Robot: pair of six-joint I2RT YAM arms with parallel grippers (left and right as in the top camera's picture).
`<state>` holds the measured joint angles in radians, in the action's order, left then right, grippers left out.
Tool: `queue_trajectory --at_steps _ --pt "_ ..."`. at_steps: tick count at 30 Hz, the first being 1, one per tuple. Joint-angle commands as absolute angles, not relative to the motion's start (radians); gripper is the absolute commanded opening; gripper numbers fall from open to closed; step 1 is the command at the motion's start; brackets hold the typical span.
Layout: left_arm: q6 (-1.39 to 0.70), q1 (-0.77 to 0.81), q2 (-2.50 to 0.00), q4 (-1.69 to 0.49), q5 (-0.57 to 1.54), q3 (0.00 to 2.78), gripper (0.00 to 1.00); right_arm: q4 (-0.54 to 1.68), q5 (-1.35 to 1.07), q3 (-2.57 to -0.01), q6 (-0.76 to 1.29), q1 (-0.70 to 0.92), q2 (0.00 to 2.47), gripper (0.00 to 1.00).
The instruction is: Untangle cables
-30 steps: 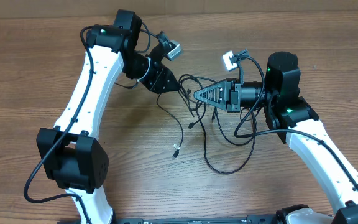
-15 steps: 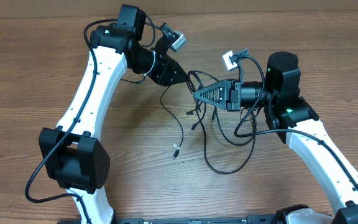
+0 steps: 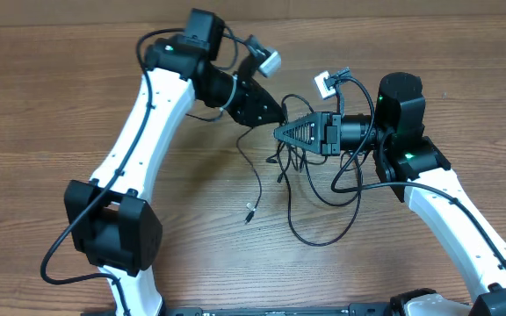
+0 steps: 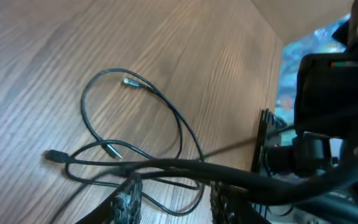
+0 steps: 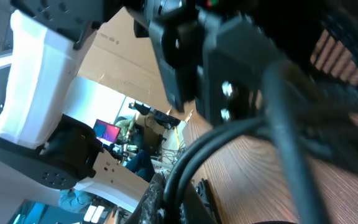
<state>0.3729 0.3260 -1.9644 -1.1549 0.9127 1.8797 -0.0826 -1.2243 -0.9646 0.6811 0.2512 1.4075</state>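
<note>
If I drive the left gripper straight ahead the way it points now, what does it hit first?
Most likely the cables, stretched across just ahead of the left gripper in its wrist view. Just beyond them is the right gripper, shut on the same bundle. Depth is hard to judge here.

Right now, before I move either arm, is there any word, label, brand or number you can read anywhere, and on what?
No text can be read in any view.
cardboard: small dark print, too blurred to read.
background screen: lit, too small to read.
cables: no labels or markings showing.
</note>
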Motion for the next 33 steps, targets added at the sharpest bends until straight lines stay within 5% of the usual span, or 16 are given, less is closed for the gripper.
queue_trajectory --at_steps 1,27,33 --pt "0.377 0.368 -1.975 -1.155 0.868 1.88 0.36 -0.09 -1.237 -0.976 0.685 0.254 1.403 0.04" --pt "0.244 0.371 -1.975 -0.908 1.029 1.88 0.36 -0.247 -1.281 -0.976 0.777 0.254 1.403 0.04" --pt "0.247 0.367 -1.975 -0.844 1.019 1.88 0.43 -0.348 -1.28 -0.976 0.862 0.254 1.403 0.04"
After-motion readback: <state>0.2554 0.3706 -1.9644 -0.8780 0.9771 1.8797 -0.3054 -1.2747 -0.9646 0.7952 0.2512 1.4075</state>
